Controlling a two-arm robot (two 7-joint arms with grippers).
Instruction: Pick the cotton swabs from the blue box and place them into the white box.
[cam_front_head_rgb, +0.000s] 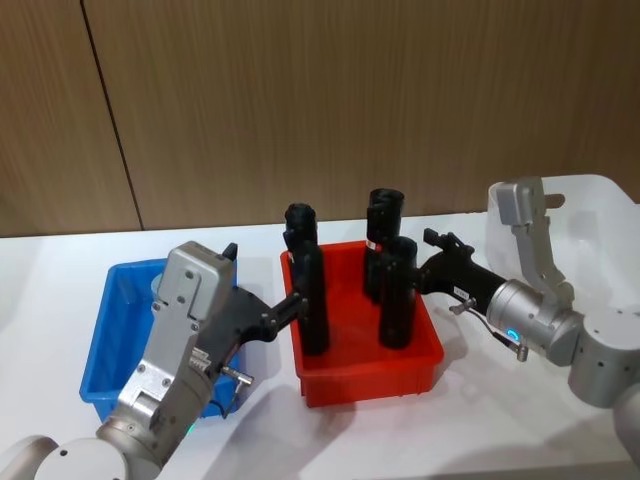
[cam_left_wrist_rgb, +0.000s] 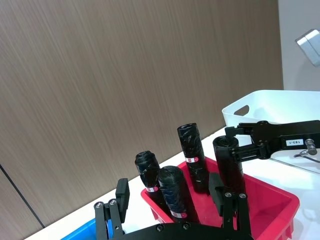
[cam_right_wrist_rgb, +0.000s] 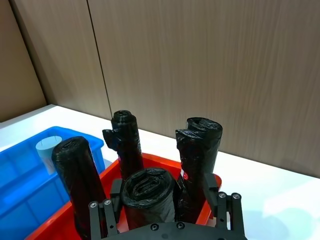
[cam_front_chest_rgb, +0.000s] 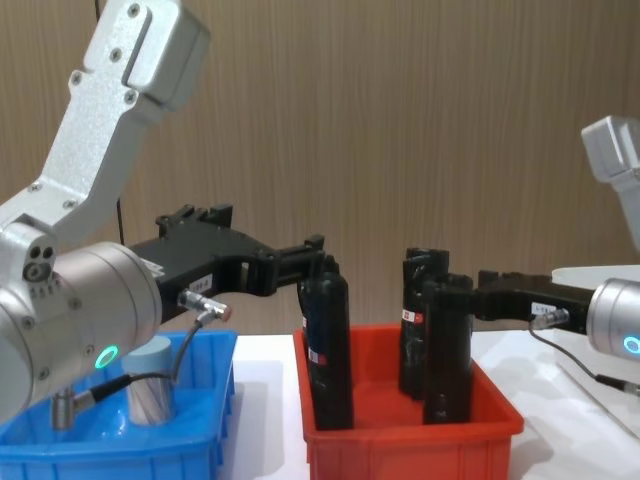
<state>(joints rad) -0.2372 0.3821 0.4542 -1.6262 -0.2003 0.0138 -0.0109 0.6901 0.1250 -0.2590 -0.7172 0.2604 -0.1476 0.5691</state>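
The white box (cam_front_head_rgb: 600, 205) sits behind the right gripper (cam_front_head_rgb: 432, 268). The blue box (cam_front_head_rgb: 115, 330) lies under the left gripper (cam_front_head_rgb: 296, 303), holding a cotton swabs jar (cam_front_chest_rgb: 150, 394). Both grippers spread wide beside black cylinders (cam_front_head_rgb: 397, 292) in the red bin (cam_front_head_rgb: 370, 370).

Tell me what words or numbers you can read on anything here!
White label on the right gripper, seen from the left wrist: printed characters, too small and blurred to read.
White label on the left gripper, chest view: too small to read.
Red and white bands on the black rolls in the red bin: too small to read.
Nothing else bears text.
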